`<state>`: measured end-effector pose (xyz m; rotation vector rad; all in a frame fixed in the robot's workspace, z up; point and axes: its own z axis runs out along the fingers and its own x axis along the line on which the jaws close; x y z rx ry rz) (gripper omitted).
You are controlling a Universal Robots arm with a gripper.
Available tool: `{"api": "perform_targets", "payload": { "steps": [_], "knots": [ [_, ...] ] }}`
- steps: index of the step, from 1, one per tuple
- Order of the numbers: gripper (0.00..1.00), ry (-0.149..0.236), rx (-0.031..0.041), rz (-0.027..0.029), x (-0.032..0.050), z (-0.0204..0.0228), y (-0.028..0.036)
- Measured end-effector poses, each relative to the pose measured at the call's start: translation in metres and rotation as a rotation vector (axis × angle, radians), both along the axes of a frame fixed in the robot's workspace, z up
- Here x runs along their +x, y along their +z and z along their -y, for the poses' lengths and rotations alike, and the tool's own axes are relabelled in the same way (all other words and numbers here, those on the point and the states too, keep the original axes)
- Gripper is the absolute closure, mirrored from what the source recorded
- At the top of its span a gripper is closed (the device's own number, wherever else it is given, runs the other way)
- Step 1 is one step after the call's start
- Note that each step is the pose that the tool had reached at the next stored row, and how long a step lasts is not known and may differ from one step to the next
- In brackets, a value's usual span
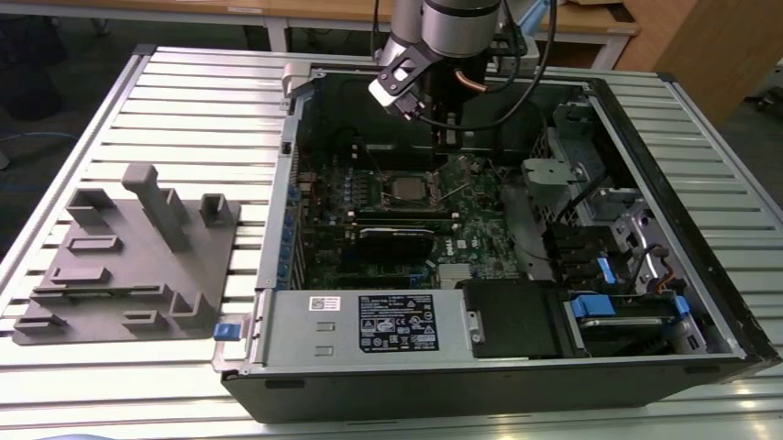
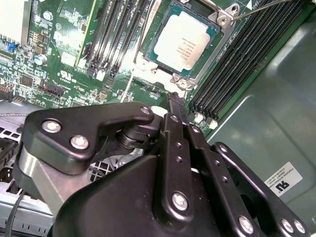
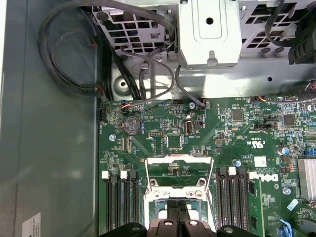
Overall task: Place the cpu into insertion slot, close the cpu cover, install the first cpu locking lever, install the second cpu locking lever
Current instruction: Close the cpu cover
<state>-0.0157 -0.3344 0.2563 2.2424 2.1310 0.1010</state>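
The cpu (image 2: 181,43), a flat square chip with a silvery top, lies in the insertion slot (image 2: 148,61) on the green motherboard (image 2: 69,59). In the exterior view the slot (image 1: 404,188) sits mid-board. The cpu cover (image 3: 177,160), a thin metal frame, stands tilted up beyond the slot, and the green board shows through its window. A thin wire lever (image 2: 264,7) sticks up beside the socket. My gripper (image 2: 174,98) hangs just above the board beside the slot, its black fingers pressed together with nothing between them. It also shows at the case's back wall (image 1: 449,139) and over the slot (image 3: 177,217).
Long black memory slots (image 2: 237,64) flank the socket on both sides. A black card (image 1: 394,240) lies below the socket. The case wall (image 2: 276,128), a drive cage (image 3: 210,32) and loose cables (image 3: 74,79) ring the board. A grey fixture block (image 1: 135,252) stands on the slatted table.
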Motion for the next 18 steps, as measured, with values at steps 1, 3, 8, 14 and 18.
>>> {"api": "perform_targets", "payload": {
  "steps": [1, 3, 8, 14, 18],
  "knots": [
    [0.89, 0.000, 0.0000, -0.0001, 0.0000, 0.0000, 0.0000],
    [0.89, 0.000, 0.0000, 0.0000, 0.0006, 0.0000, 0.0000],
    [0.89, 0.000, 0.0000, 0.0000, 0.0070, -0.0003, -0.0001],
    [0.89, 0.000, 0.0000, 0.0000, 0.0173, -0.0009, -0.0002],
    [0.89, 0.000, -0.0001, -0.0001, 0.0243, -0.0020, -0.0004]
  ]
}}
